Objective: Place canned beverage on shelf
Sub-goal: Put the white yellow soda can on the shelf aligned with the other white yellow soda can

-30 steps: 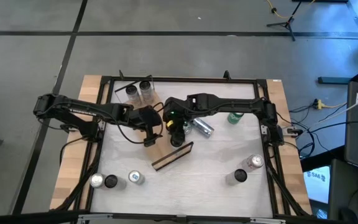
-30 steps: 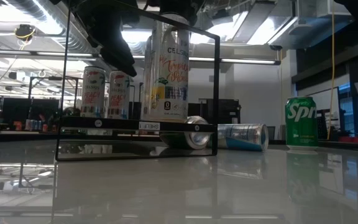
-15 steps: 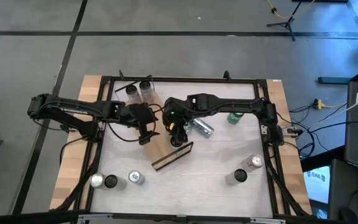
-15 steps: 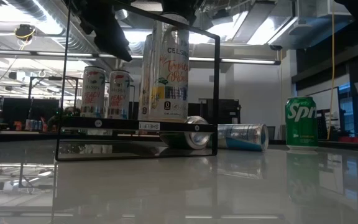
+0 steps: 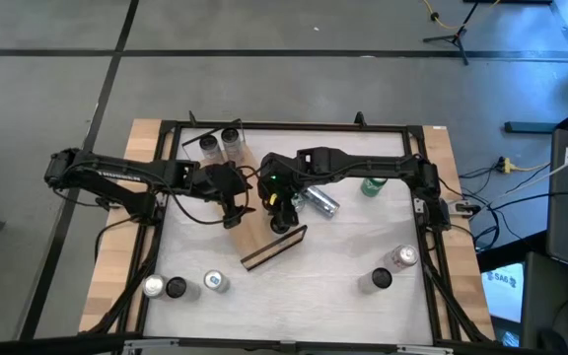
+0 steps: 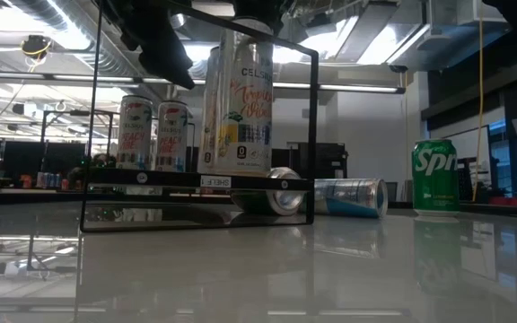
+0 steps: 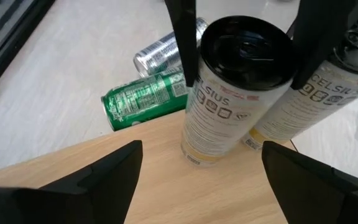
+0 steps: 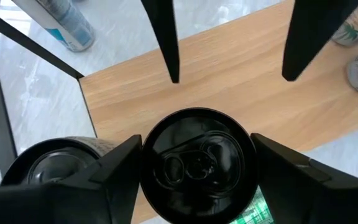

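Observation:
The shelf [image 5: 264,237] is a light-wood board with dark edges, lying mid-table; its black frame shows in the low view [image 6: 200,181]. Two tall white Celsius cans stand on it by their bases. My right gripper [image 5: 280,209] is shut on the black-topped can [image 7: 238,87], which also shows in the right wrist view [image 8: 197,155]. The other can [image 7: 319,93] stands right beside it. My left gripper [image 5: 233,212] is open and empty. It hangs over the board's left part, short of the held can, with its fingers [image 7: 104,180] apart. My right gripper pinches the black-topped can between its two fingers [image 7: 182,37], on opposite sides of the upper wall [image 7: 197,71] just under the black top. The fingers come from above, pointing down. The can stands upright with its base [image 7: 194,155] on the wood board.
A green can [image 7: 145,99] and a silver can [image 7: 166,50] lie on their sides beside the shelf. A green Sprite can [image 5: 373,184] stands farther right. Two cans [image 5: 220,146] stand at the far left. More cans stand at the near left [image 5: 180,286] and near right [image 5: 392,266].
My left gripper has drawn back a little toward the table's left edge and risen, away from the cans on the shelf. My right gripper and both cans have kept still.

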Controlling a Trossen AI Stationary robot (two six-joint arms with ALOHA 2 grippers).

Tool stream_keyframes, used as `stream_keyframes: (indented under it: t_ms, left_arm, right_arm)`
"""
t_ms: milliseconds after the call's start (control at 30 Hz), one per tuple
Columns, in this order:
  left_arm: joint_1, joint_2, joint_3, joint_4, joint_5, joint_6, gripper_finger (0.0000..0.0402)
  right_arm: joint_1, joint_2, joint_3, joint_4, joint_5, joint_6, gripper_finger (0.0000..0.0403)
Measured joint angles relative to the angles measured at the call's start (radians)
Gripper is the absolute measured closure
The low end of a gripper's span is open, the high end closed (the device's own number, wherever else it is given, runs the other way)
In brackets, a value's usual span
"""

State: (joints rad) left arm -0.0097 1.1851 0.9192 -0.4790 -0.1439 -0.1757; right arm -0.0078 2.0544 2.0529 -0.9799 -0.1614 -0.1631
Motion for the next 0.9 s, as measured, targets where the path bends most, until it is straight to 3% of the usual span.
stream_keyframes:
  t_ms: [900]
  left_arm:
    - [0.000, 0.006, 0.000, 0.003, 0.000, -0.005, 0.0080]
  right_arm:
    - [0.000, 0.000, 0.000, 0.013, -0.007, 0.000, 0.0122]
